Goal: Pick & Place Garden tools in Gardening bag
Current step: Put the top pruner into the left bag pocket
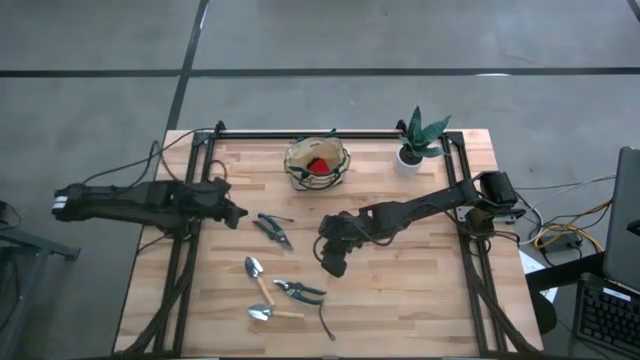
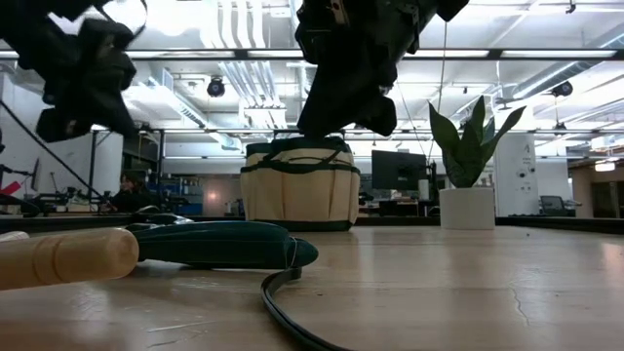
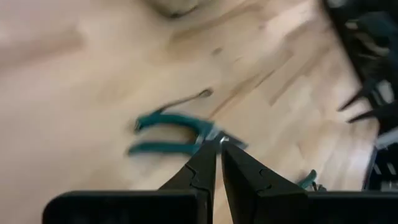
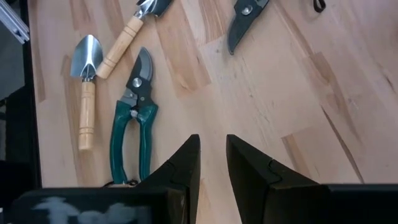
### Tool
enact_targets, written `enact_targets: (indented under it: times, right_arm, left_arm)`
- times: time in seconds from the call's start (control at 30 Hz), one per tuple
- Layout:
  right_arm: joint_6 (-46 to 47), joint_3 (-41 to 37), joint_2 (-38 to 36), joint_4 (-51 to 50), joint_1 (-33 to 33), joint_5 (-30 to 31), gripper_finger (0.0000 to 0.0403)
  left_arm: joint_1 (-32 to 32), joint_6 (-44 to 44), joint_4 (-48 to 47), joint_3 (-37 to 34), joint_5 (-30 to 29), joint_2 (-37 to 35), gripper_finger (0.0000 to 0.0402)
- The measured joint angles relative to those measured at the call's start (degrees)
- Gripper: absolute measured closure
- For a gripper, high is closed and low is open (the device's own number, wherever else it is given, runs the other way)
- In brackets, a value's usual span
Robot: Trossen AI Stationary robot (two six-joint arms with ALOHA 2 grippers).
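The tan gardening bag with dark green trim stands at the far middle of the table, with a red item inside it. Dark snips with teal handles lie flat left of centre. Two wooden-handled trowels and teal-handled pruning shears lie nearer the front. My left gripper is shut and hovers just left of the snips. My right gripper hovers right of the shears, its fingers a narrow gap apart and empty.
A green plant in a white pot stands at the far right, beside the bag. A dark curved strap lies near the front edge. Black frame rails run along the table's left, right and far sides.
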Motion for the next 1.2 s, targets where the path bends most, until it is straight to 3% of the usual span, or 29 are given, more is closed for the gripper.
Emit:
enact_targets:
  times: [0.07,0.17,0.3,0.53,0.7,0.97,1.2]
  right_arm:
    - [-0.02,0.0,0.0,0.04,0.0,0.02,0.0335]
    - [-0.02,0.0,0.0,0.12,0.0,0.04,0.0332]
    - [-0.04,0.0,0.0,0.15,0.0,0.45,0.0327]
    - [0.57,-0.02,-0.02,0.97,0.0,1.49,0.0325]
    - [0.62,-0.02,-0.04,1.02,0.0,1.51,0.0336]
    - [0.53,-0.02,-0.07,1.16,0.0,1.51,0.0345]
    - [0.59,-0.02,-0.05,1.17,0.0,1.51,0.0341]
  left_arm:
    - [-0.17,-0.75,0.54,0.32,2.53,2.31,0.0371]
    - [-0.46,4.94,2.78,0.75,4.89,5.92,0.0371]
    - [0.01,8.3,3.05,2.06,5.57,10.94,0.0371]
    - [0.75,0.9,3.22,4.01,6.25,19.45,0.0363]
    - [0.99,1.5,3.18,4.16,6.24,24.05,0.032]
    - [0.7,24.77,6.36,4.56,7.92,28.4,0.0244]
    - [0.74,37.51,6.38,4.81,7.88,33.28,0.0242]
